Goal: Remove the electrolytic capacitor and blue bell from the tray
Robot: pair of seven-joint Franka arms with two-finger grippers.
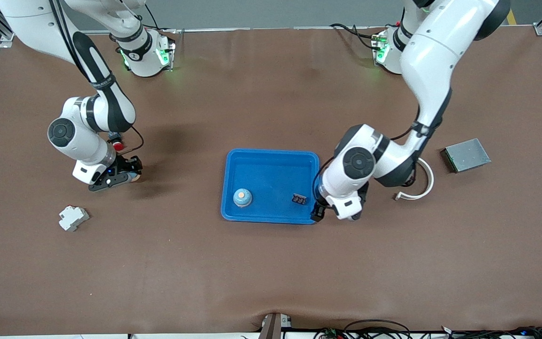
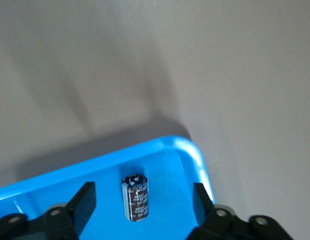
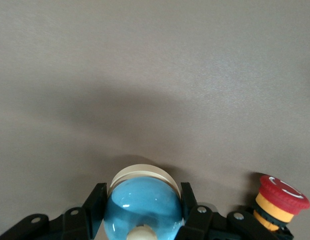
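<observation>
Left gripper (image 2: 142,205) spread around capacitor (image 2: 136,197), right gripper (image 3: 142,210) pinching bell (image 3: 143,205)

On the surface: two bells, a blue bell (image 1: 242,197) and a second blue bell (image 3: 142,205), plus one each of capacitor (image 1: 299,199), blue tray (image 1: 271,169), red button (image 1: 118,145), white breaker (image 1: 73,218), grey box (image 1: 466,155) and white curved strip (image 1: 425,184).

I see a matt brown table (image 1: 271,273) with a smooth, leathery look. The blue tray (image 1: 271,157) is glossy plastic. A bell (image 3: 142,202) I hold shows a shiny blue dome. The capacitor (image 2: 136,197) has a dark, glossy sleeve. The red button (image 3: 279,195) looks like smooth plastic. A grey plate (image 1: 466,155) looks like dull metal.
</observation>
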